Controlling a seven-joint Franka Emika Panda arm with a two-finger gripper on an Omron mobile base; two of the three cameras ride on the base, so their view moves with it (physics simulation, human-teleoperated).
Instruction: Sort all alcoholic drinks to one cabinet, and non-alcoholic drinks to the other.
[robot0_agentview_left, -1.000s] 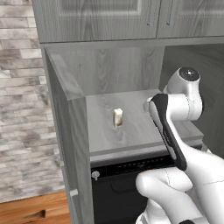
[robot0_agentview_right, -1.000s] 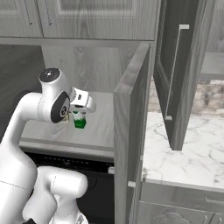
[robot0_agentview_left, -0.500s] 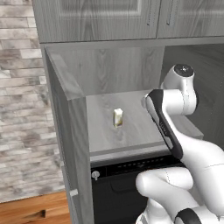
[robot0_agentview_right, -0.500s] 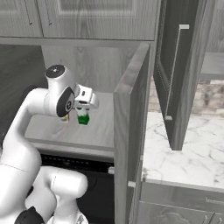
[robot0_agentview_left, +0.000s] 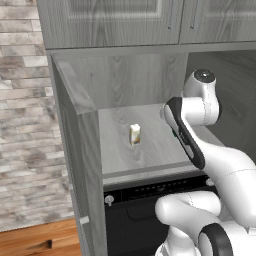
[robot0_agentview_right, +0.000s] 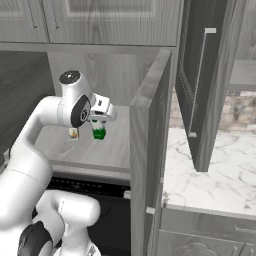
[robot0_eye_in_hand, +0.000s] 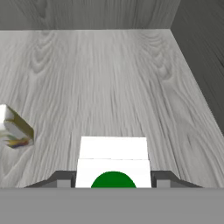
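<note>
The arm has swung deeper into the niche; the jaws (robot0_agentview_right: 98, 121) pinch the green carton (robot0_agentview_right: 98, 132), mid-frame, beside the cream carton (robot0_agentview_left: 134, 134) on the shelf (robot0_agentview_left: 150, 145). Release looks near.

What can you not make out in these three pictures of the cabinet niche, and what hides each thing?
- Green and white carton: in the hand view the grey band cuts off its lower part.
- Whether that carton rests on the shelf: the gripper covers its top in the right base view.
- Cream-yellow carton: its print is too small to read in the left base view.
</note>
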